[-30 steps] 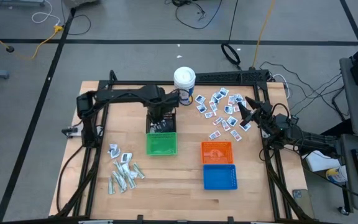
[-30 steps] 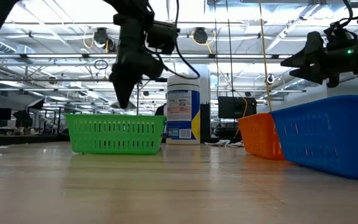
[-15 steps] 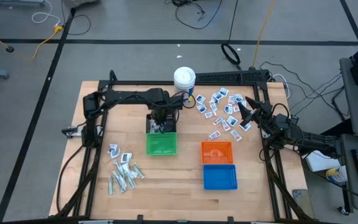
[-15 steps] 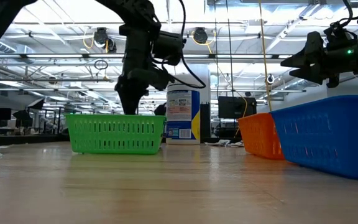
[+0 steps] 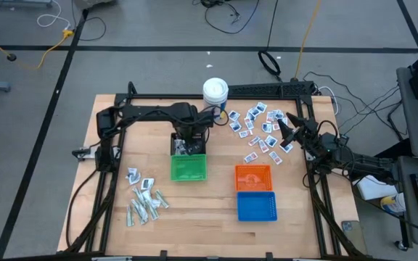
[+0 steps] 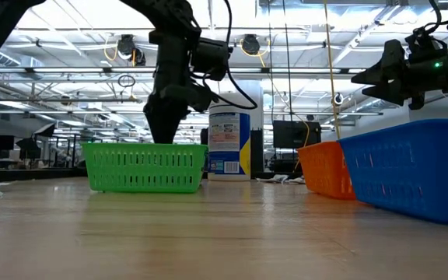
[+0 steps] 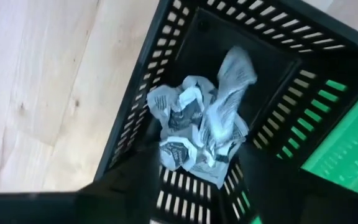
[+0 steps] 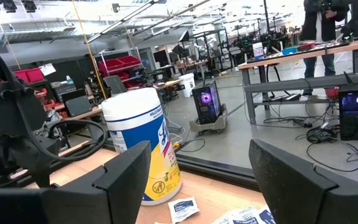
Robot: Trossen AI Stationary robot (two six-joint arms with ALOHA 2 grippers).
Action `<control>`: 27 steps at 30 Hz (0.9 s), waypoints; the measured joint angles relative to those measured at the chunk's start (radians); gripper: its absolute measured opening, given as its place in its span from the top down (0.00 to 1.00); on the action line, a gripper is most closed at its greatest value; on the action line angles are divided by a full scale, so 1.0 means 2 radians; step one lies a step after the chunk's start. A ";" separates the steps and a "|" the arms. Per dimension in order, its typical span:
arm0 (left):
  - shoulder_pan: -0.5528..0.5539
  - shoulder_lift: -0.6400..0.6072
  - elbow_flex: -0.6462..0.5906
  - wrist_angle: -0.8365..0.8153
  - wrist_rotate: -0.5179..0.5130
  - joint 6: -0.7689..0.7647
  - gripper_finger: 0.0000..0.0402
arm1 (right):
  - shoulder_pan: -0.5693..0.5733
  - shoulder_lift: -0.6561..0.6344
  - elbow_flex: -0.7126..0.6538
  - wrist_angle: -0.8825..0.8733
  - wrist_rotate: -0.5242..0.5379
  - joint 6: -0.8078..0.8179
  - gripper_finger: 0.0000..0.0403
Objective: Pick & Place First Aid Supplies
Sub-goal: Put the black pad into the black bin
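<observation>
The canister (image 5: 215, 98) carries a blue and yellow label; its print is not legible in any view. The square packets (image 5: 261, 130) are white with blue print, too small to be read.

The task items are flat wrapped packets in three groups. White squares with blue print are scattered on the far right part of the tabletop (image 5: 216, 210), right of the canister and far of the orange basket (image 5: 253, 177). Pale narrow strips (image 5: 144, 204), mixed with a few squares, lie in a heap at the near left, left of the green basket (image 5: 188, 167). A crumpled pile of packets (image 7: 202, 127), white with dark print, rests in the black basket (image 7: 135, 121), which stands just far of the green basket. One strip in that pile stands tilted above the others.

The left gripper (image 5: 189, 135) is positioned directly over the black basket. Its fingers are spread, with nothing held between them.

The right gripper (image 5: 287, 129) is held above the right edge of the scattered squares. Its fingers (image 8: 294, 177) are spread wide and empty.

The blue basket (image 5: 256, 206) stands just near of the orange one.
</observation>
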 joint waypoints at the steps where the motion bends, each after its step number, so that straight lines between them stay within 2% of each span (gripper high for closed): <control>1: 0.000 -0.002 0.000 -0.004 0.000 -0.008 0.39 | 0.000 0.000 0.000 0.000 0.000 0.000 0.34; 8: 0.008 -0.022 -0.003 -0.039 0.001 -0.081 0.28 | 0.000 0.000 0.000 0.000 0.000 0.000 0.34; 15: 0.006 -0.069 -0.024 -0.046 0.028 -0.112 0.27 | 0.000 0.000 0.000 0.000 0.000 0.000 0.34; 21: -0.023 -0.135 -0.103 -0.007 0.055 -0.118 0.27 | 0.000 0.000 0.000 0.001 0.000 0.000 0.34; 27: -0.060 -0.199 -0.190 0.001 0.067 -0.155 0.25 | 0.000 0.000 0.000 0.001 0.000 0.000 0.34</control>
